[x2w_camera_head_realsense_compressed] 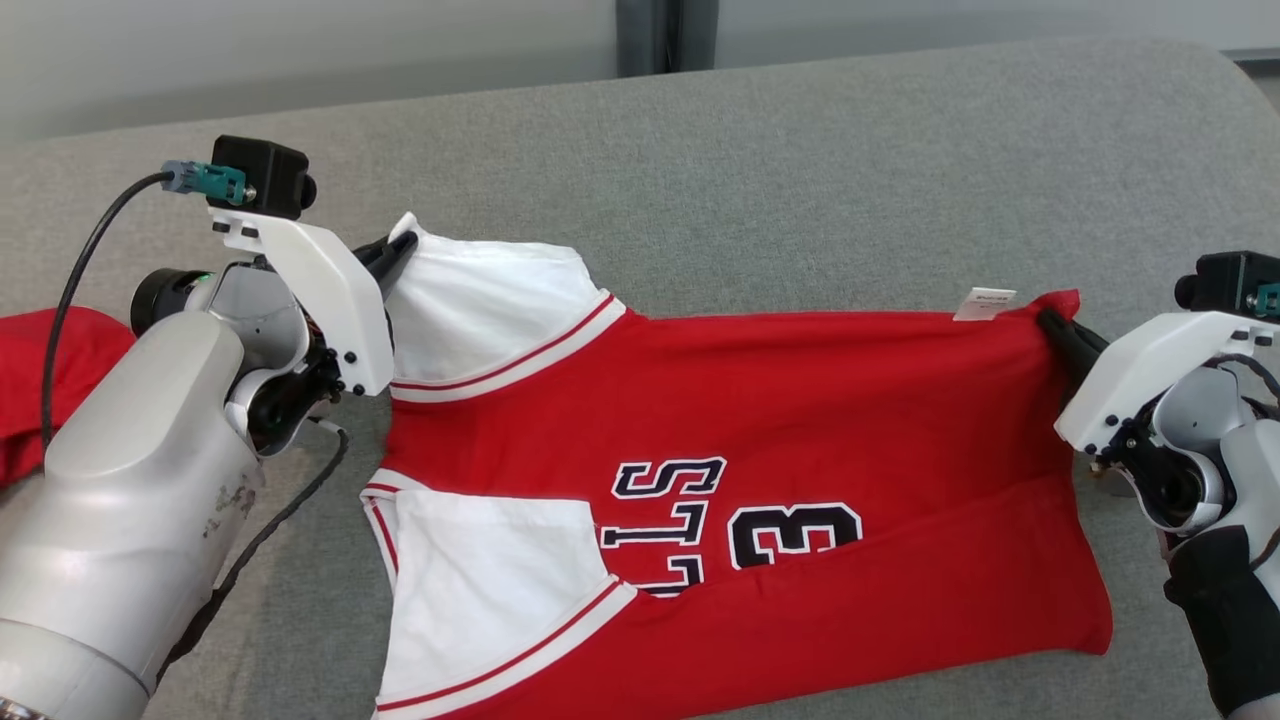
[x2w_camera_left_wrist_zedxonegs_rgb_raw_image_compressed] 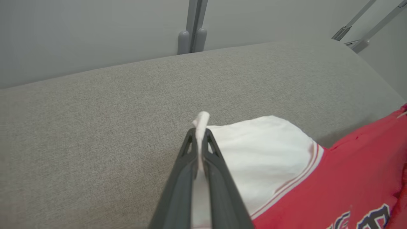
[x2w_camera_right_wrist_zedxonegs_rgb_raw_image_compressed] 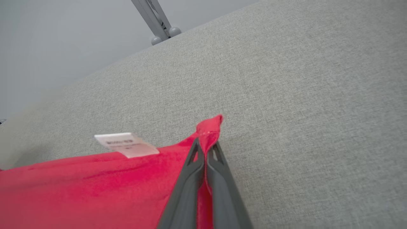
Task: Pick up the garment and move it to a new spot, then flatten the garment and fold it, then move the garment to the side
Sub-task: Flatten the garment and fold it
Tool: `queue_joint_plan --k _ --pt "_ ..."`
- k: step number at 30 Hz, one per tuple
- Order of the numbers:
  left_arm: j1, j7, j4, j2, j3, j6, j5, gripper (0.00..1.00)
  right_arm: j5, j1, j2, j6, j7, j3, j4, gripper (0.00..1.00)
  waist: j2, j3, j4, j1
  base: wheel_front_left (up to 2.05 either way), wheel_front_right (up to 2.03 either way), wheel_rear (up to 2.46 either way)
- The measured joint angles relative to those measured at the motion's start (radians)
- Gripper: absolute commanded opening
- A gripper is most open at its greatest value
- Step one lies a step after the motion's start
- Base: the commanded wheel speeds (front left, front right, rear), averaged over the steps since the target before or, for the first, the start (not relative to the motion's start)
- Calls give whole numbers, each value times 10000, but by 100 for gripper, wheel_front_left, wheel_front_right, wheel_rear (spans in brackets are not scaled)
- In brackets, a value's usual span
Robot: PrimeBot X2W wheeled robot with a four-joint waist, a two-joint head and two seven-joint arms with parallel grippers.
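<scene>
Your left gripper [x2w_camera_head_realsense_compressed: 398, 252] is pinched tight on the tip of the jersey's [x2w_camera_head_realsense_compressed: 800, 420] far white sleeve [x2w_camera_head_realsense_compressed: 490, 300]; in the left wrist view a tuft of white cloth sticks out past its fingertips. Your right gripper [x2w_camera_head_realsense_compressed: 1050, 325] is pinched on the far corner of the red hem, just beside the label [x2w_camera_head_realsense_compressed: 985, 302], and a red peak pokes up between its fingers in the right wrist view. You have the jersey spread across the grey cushion [x2w_camera_head_realsense_compressed: 800, 160], its far edge drawn straight between the two grippers, shoulders to your left, hem to your right. The near sleeve [x2w_camera_head_realsense_compressed: 480, 590] lies flat. Another red cloth [x2w_camera_head_realsense_compressed: 40, 380] sits at the far left, partly hidden by your left arm.
</scene>
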Motion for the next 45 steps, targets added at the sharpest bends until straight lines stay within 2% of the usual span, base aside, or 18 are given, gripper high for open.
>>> queue_joint_plan --k 5,9,16,21,25,31,38,45 --pt "453 282 -355 79 -25 -2 -288 0 59 183 -82 0 -25 10 169 0 0 -499 190 0 0 0 0" --pt "964 955 -926 203 -23 -29 -798 0 194 368 -148 0 270 290 144 0 0 -867 270 0 0 0 0" --pt "2106 2568 -2667 989 -244 67 -1526 0 362 764 -646 0 924 629 -12 0 0 -1439 316 0 0 0 0" --pt "2995 3312 -4316 1576 -263 631 -2061 0 362 1018 -1005 0 1352 825 -244 0 0 -1650 407 0 0 0 0" --pt "3890 3862 -5791 2282 -401 1198 -2336 0 466 1239 -1480 0 1896 1246 -625 0 0 -1635 500 0 0 0 0" --pt "4706 4328 -7346 2794 -639 1801 -2500 0 1091 1439 -1887 0 2794 1837 -1377 0 0 -1563 586 0 0 0 0" --pt "5219 4449 -8159 3164 -690 2303 -2623 0 1515 1769 -2343 0 4293 1960 -1856 0 0 -1597 662 0 0 0 0" --pt "5683 4401 -8445 3160 -788 2449 -2736 0 1415 2215 -2479 -2 5110 1808 -2322 0 0 -1626 620 0 0 0 0"
